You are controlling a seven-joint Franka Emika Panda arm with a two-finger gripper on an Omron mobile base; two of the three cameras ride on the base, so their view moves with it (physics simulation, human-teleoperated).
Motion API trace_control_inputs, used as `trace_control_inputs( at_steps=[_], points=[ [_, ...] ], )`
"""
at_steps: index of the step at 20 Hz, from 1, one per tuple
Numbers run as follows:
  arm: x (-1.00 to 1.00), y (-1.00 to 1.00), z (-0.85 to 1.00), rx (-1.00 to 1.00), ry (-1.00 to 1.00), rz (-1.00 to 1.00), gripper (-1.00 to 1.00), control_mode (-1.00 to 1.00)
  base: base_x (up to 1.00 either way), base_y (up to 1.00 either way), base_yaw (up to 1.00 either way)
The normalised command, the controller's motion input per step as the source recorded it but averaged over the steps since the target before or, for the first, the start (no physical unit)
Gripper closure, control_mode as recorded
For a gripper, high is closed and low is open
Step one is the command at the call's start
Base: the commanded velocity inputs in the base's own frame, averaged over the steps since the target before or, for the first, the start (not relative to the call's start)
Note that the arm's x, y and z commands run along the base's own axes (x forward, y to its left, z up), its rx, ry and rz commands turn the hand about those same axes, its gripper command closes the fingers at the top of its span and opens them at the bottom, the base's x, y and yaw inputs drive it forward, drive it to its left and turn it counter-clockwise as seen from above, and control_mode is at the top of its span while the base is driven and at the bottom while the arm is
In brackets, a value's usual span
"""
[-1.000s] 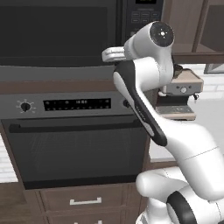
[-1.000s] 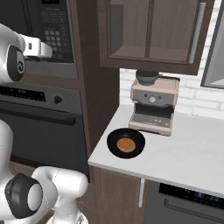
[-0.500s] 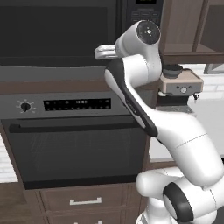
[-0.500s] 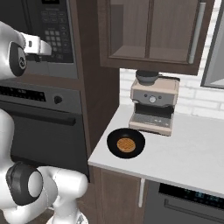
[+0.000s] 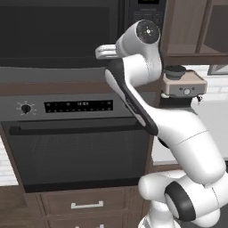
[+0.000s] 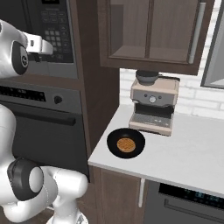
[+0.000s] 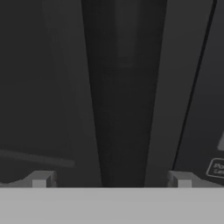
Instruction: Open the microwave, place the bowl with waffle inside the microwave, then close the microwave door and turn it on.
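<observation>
The microwave (image 5: pixel 53 31) is built in above the oven, with its dark glass microwave door (image 7: pixel 48 87) shut and its keypad (image 6: pixel 54 35) on the right. My gripper (image 7: pixel 111 180) is raised right in front of that door, open, with nothing between its fingertips (image 7: pixel 41 179). It faces a dark upright strip (image 7: pixel 124 87) of the door, beside the keypad edge. My white hand (image 5: pixel 107 51) shows at microwave height. The bowl with waffle (image 6: pixel 126 143) sits on the counter (image 6: pixel 188 153) to the right, in front of the coffee machine.
A black oven (image 5: pixel 75 156) with a long bar handle sits under the microwave, drawers (image 5: pixel 87 205) below it. A beige coffee machine (image 6: pixel 153 107) stands at the counter's back. A brown wall cabinet (image 6: pixel 148 30) hangs over it.
The arm's upper joint and hand have swung a little to the left and up toward the microwave front. The gripper has stayed open. The bowl has not moved.
</observation>
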Motion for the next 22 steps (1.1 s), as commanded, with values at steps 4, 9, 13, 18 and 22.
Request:
trace_control_inputs(
  at_steps=[4, 9, 13, 18, 22],
  points=[
    [0.67, 0.0, -0.49, -0.02, -0.04, 0.0, -1.0, -1.0, 0.0, 0.0, 0.0],
    [0.75, 0.0, -0.88, -0.11, -0.12, 0.0, 1.0, -1.0, 0.0, 0.0, 0.0],
    [0.99, 0.0, -0.84, -0.12, -0.07, 0.0, 1.0, -1.0, 0.0, 0.0, 0.0],
    [0.96, 0.0, -0.53, -0.01, -0.06, 0.01, 1.0, -1.0, 0.0, 0.0, 0.0],
    [0.61, 0.28, -0.35, 0.0, -0.17, 0.08, 1.0, -1.0, 0.0, 0.0, 0.0]
  ],
)
